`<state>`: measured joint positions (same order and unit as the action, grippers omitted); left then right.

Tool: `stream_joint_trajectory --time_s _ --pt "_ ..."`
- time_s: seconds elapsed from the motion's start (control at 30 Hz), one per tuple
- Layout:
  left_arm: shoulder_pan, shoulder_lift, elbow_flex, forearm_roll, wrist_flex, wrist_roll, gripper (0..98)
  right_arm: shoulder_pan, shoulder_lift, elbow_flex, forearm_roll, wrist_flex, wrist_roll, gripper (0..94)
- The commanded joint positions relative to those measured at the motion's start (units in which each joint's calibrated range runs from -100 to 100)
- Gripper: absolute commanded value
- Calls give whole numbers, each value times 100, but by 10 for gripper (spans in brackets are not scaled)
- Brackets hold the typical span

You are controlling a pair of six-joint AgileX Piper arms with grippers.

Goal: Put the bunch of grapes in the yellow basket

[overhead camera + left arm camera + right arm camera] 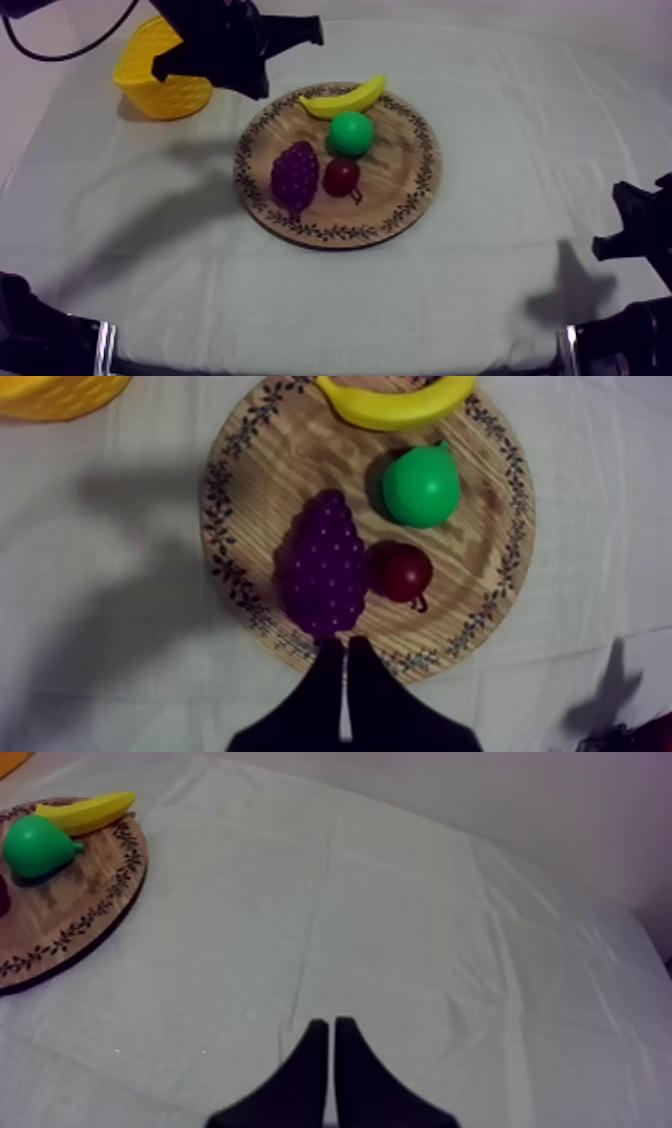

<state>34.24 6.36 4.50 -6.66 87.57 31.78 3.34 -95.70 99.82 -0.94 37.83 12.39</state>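
Note:
The purple bunch of grapes (295,175) lies on the left part of the round wooden board (400,200), touching a small red fruit (341,177). The yellow basket (160,75) stands at the back left, apart from the board. My left gripper (255,85) hangs high between the basket and the board's back edge. In the left wrist view its fingers lie together as a narrow wedge (345,646) just short of the grapes (325,566), holding nothing. My right gripper (625,235) hangs above the table at the right side, and in its own view it is shut (330,1024) over bare cloth.
A banana (345,98) lies along the board's far rim, with a green pear (351,132) just in front of it. From the right wrist, the board (70,922), banana (85,810) and pear (38,845) sit well away from the fingers.

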Motion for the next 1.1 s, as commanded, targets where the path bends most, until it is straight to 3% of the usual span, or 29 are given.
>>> stream_joint_trajectory --time_s 0.0,0.1,0.47,0.63,0.73,0.87,1.07 --pt "15 1 27 9 -100 -38 12 2 3 -4 -2 -1 -1 3" --pt "27 -10 87 56 -282 -101 60 2 3 -4 -2 -1 -1 3" --pt "-21 2 365 187 -560 -190 403 2 3 -4 -2 -1 -1 3" --pt "-28 5 392 180 -557 -145 670 2 3 -4 -2 -1 -1 3" --pt "-34 14 396 173 -544 -120 774 2 3 -4 -2 -1 -1 3" --pt "-27 21 401 177 -539 -134 836 2 3 -4 -2 -1 -1 3" --pt "-25 28 506 212 -649 -148 853 2 3 -4 -2 -1 -1 3"
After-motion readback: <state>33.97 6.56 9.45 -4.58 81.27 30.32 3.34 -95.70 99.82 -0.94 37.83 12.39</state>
